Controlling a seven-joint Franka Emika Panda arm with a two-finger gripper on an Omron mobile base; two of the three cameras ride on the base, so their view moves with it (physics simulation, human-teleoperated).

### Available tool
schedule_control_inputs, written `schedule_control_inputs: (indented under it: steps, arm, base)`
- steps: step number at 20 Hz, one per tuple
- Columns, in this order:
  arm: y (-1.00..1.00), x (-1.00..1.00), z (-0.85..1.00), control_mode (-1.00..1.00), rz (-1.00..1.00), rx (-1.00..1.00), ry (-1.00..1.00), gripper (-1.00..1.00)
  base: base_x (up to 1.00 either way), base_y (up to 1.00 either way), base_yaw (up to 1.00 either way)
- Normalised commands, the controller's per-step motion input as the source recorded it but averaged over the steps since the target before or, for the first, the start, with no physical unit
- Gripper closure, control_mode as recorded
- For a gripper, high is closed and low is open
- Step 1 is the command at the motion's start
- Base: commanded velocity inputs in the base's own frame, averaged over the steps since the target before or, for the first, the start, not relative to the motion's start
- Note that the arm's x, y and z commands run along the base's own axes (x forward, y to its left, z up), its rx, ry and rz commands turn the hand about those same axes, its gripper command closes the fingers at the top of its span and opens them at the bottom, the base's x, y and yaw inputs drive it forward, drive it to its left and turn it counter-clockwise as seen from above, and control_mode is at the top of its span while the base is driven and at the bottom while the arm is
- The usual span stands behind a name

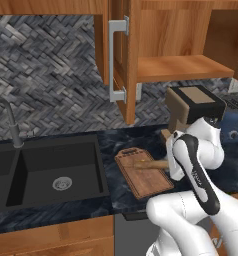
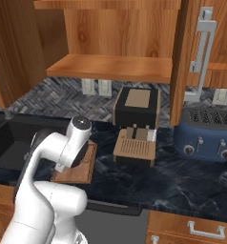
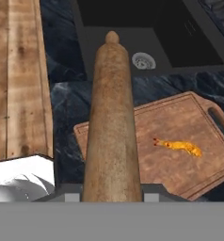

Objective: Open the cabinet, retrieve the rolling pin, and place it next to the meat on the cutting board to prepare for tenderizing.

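The pincer [image 3: 112, 197] is clamped on the rolling pin [image 3: 111, 122], which hangs over the cutting board [image 3: 180, 155] near its edge away from the handle slot. The meat [image 3: 180, 147] lies mid-board, just beside the pin. Risk: the pin, released here, could roll onto the meat or off onto the tabletop [image 3: 67, 106]

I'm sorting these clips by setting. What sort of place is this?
A rendered home kitchen, it seems: a black sink set in a dark marble counter, a blue toaster against the tiled wall, and an open wooden wall cabinet above.
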Motion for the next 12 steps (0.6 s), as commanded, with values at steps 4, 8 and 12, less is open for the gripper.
schedule_control_inputs:
  steps: [4, 8, 12]
  arm:
    - [0.09, 0.37, -0.3, -1.0, 0.04, -0.01, 0.0, 1.0]
    - [0.11, 0.36, -0.35, -1.0, 0.05, -0.02, 0.0, 1.0]
    - [0.1, 0.29, -0.36, -1.0, 0.04, -0.02, 0.0, 1.0]
  base:
    - [0.0, 0.0, 0.0]
    - [0.0, 0.0, 0.0]
    - [0.0, 0.0, 0.0]
